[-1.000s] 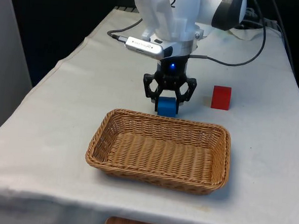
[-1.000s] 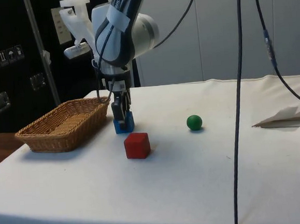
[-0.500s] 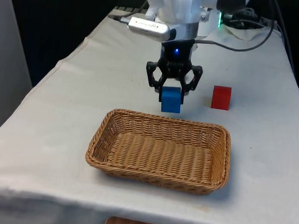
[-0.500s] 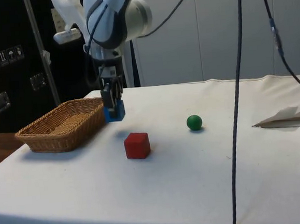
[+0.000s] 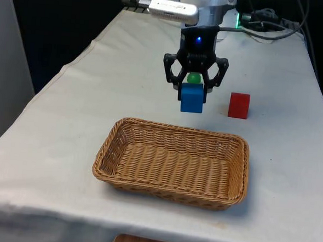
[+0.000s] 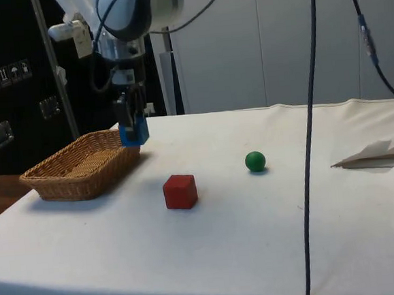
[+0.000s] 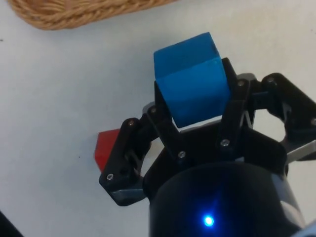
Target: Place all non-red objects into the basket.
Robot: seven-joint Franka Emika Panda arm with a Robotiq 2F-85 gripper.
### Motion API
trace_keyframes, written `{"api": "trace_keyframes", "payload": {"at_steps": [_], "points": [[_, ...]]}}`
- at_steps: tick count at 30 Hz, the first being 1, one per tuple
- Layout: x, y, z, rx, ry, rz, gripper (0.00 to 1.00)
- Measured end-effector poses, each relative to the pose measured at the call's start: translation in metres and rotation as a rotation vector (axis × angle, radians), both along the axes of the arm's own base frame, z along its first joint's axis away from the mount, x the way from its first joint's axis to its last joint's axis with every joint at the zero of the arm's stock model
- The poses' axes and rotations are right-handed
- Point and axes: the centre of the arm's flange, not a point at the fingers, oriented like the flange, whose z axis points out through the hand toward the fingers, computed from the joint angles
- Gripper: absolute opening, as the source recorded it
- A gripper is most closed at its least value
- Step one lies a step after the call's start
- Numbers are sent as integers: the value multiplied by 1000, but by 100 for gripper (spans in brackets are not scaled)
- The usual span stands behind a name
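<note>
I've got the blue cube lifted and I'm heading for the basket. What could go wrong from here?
The gripper holds the blue cube by its sides, with only its lower end below the fingers, but a jerk could still shake it loose. In the side view the cube is roughly level with the basket rim, so moving across without more height might clip the wicker. Released too early, it would land on the cloth near the red cube.

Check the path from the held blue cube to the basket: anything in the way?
Nothing visible. The gripper holds the blue cube in the air, above the basket rim's height and just short of its far rim. The red cube and green ball sit on the cloth off to the side, away from that path.
</note>
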Motion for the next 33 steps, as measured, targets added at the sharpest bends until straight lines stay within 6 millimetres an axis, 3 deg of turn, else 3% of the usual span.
{"api": "trace_keyframes", "payload": {"at_steps": [12,33], "points": [[26,19,19,6,2,-3,2],[82,43,10,-20,-33,-3,2]]}}
